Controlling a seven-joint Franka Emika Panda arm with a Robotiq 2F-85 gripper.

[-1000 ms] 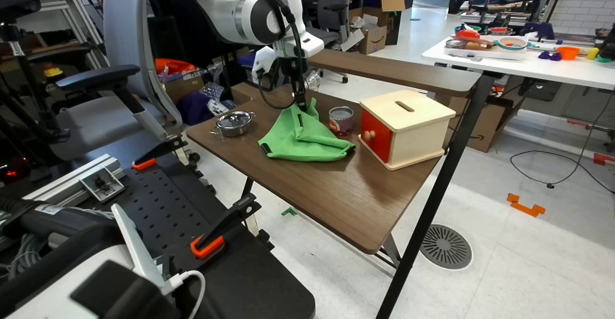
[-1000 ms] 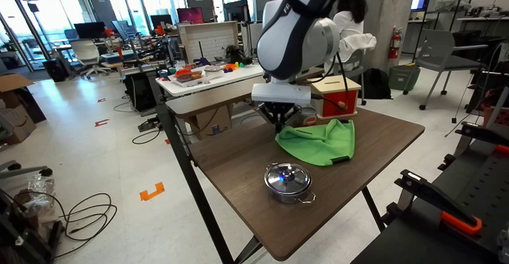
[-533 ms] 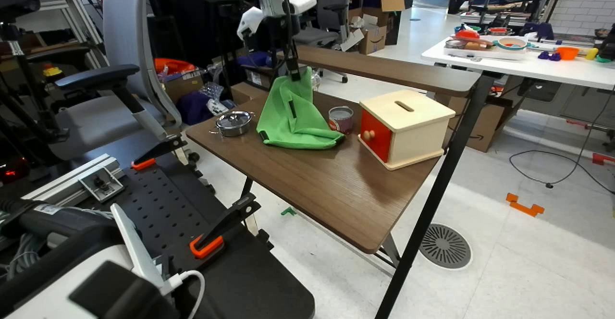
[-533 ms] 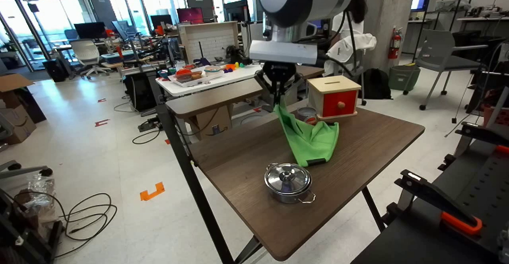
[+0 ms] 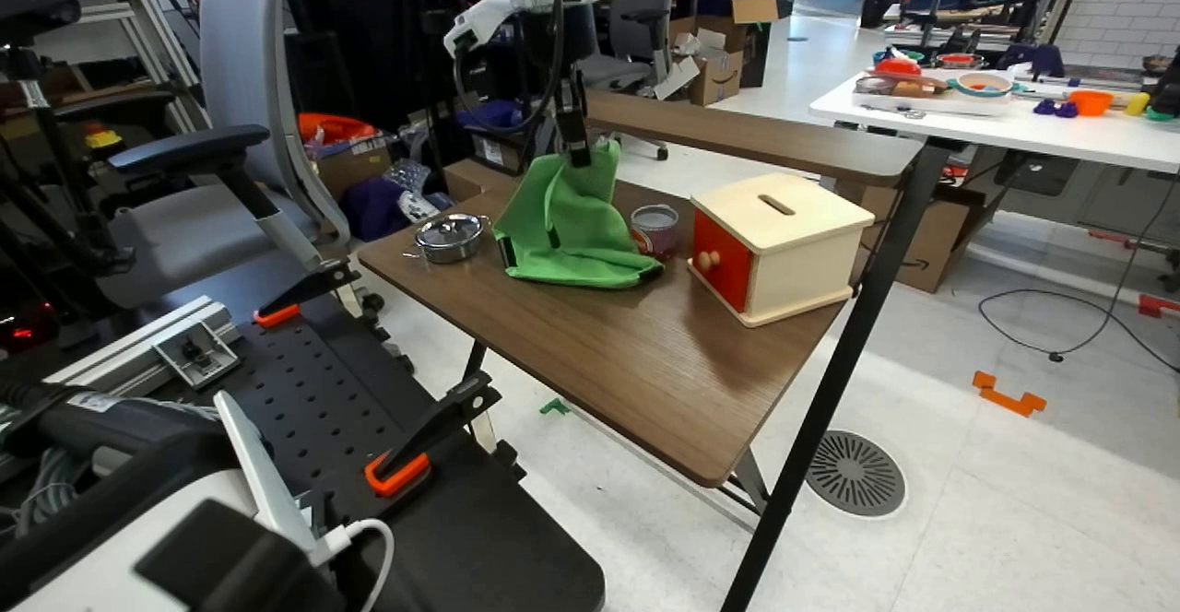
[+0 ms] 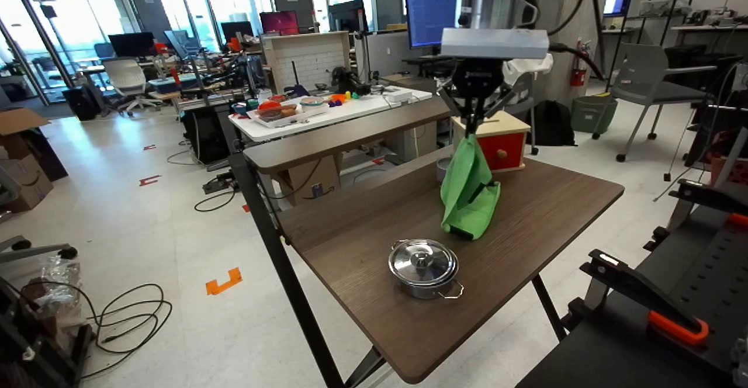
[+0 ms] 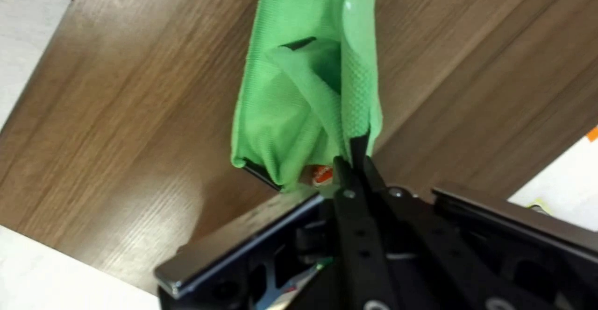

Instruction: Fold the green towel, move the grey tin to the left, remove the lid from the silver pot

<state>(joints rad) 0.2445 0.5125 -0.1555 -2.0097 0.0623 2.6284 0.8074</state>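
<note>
My gripper (image 6: 470, 132) is shut on a corner of the green towel (image 6: 467, 192) and holds it above the brown table; the towel's lower part rests rumpled on the table. In the wrist view the fingertips (image 7: 342, 167) pinch the towel (image 7: 299, 100) at a dark edge strip. The grey tin (image 5: 655, 232), with a reddish label, stands just behind the towel, beside the box; it is partly hidden by the towel in an exterior view (image 6: 442, 169). The silver pot (image 6: 423, 290) stands near the table's end with the lid (image 6: 422, 261) on it.
The cream box with an orange-red front (image 5: 774, 239) stands on the table (image 5: 645, 363) beside the tin. A raised shelf (image 5: 737, 137) runs along the table's back edge. A black bench with clamps (image 5: 396, 464) stands close to the table's front.
My gripper has lifted the towel's corner off the table, then carried it toward the table's front. The towel's lower part has dragged and bunched up. The tin, pot and box stay put.
</note>
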